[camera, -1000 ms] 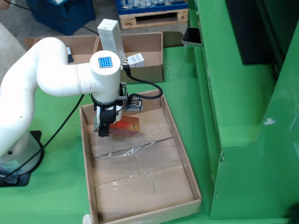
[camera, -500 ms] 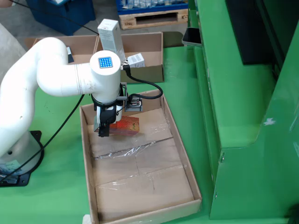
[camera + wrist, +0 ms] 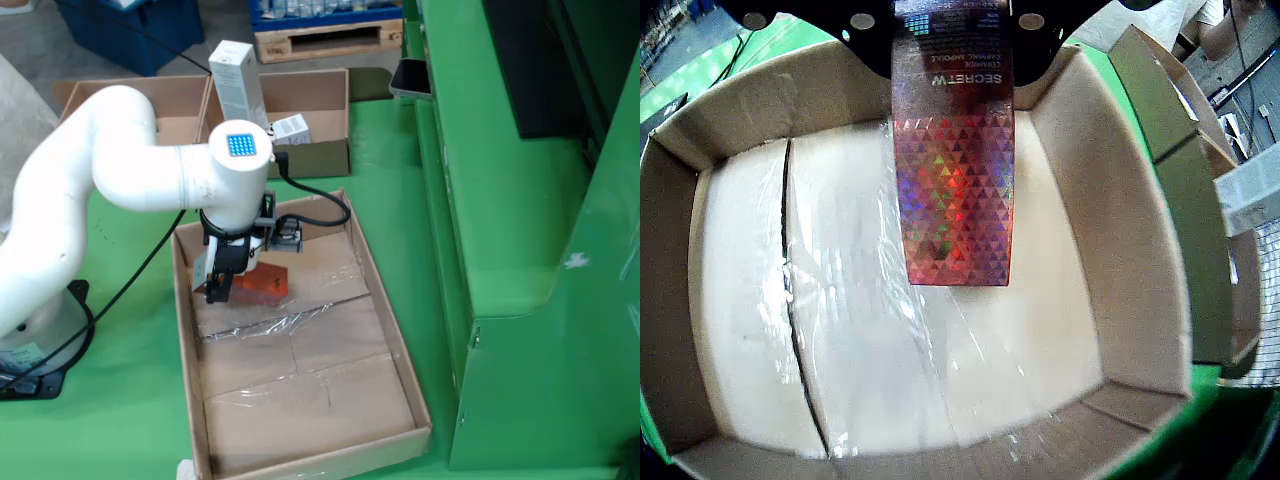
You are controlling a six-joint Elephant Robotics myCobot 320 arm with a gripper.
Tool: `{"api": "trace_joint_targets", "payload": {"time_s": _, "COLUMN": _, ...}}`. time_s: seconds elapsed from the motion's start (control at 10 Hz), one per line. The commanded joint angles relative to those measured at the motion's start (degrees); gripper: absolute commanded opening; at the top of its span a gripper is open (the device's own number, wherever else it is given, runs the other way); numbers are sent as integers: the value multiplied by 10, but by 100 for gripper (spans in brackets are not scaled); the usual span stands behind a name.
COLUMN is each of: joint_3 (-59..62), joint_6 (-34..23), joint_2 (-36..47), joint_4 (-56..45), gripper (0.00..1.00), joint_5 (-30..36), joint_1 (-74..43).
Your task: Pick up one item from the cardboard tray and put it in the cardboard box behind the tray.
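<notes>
Side view: white cartons (image 3: 240, 85) behind.

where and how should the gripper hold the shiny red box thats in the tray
By its top end, from above. In the view that rides on the gripper, the red holographic box hangs lengthwise below the gripper, its printed end pinched across the narrow width. In the view from the side it sits low in the cardboard tray, whose walls hem it in, so a side approach looks poor.

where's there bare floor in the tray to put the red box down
Most of the cardboard tray floor is bare: the whole near half up to the front wall, and the strip along its right wall in the side view. The only crowded spot is the far left corner, where the gripper holds the red box.
</notes>
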Motion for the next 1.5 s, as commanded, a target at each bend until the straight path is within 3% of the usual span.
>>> {"api": "trace_joint_targets", "payload": {"time_s": 0.0, "joint_3": 437, "joint_6": 0, "joint_2": -112, "joint_4": -179, "gripper": 0, "joint_5": -10, "joint_1": 7}}
{"api": "trace_joint_targets", "payload": {"time_s": 0.3, "joint_3": 651, "joint_6": -5, "joint_2": -153, "joint_4": -258, "gripper": 0, "joint_5": -25, "joint_1": 19}}
{"api": "trace_joint_targets", "payload": {"time_s": 0.5, "joint_3": 651, "joint_6": -5, "joint_2": -153, "joint_4": -258, "gripper": 0, "joint_5": -25, "joint_1": 19}}
{"api": "trace_joint_targets", "payload": {"time_s": 0.6, "joint_3": 811, "joint_6": -16, "joint_2": -194, "joint_4": -290, "gripper": 0, "joint_5": -31, "joint_1": 17}}
{"api": "trace_joint_targets", "payload": {"time_s": 0.7, "joint_3": 811, "joint_6": -16, "joint_2": -194, "joint_4": -290, "gripper": 0, "joint_5": -31, "joint_1": 17}}
{"api": "trace_joint_targets", "payload": {"time_s": 0.8, "joint_3": 889, "joint_6": -24, "joint_2": -222, "joint_4": -296, "gripper": 0, "joint_5": -33, "joint_1": 17}}
{"api": "trace_joint_targets", "payload": {"time_s": 1.0, "joint_3": 889, "joint_6": -24, "joint_2": -222, "joint_4": -296, "gripper": 0, "joint_5": -33, "joint_1": 17}}
{"api": "trace_joint_targets", "payload": {"time_s": 1.1, "joint_3": 996, "joint_6": -39, "joint_2": -277, "joint_4": -286, "gripper": 0, "joint_5": -37, "joint_1": 15}}
{"api": "trace_joint_targets", "payload": {"time_s": 1.4, "joint_3": 1004, "joint_6": -42, "joint_2": -286, "joint_4": -277, "gripper": 0, "joint_5": -30, "joint_1": 7}}
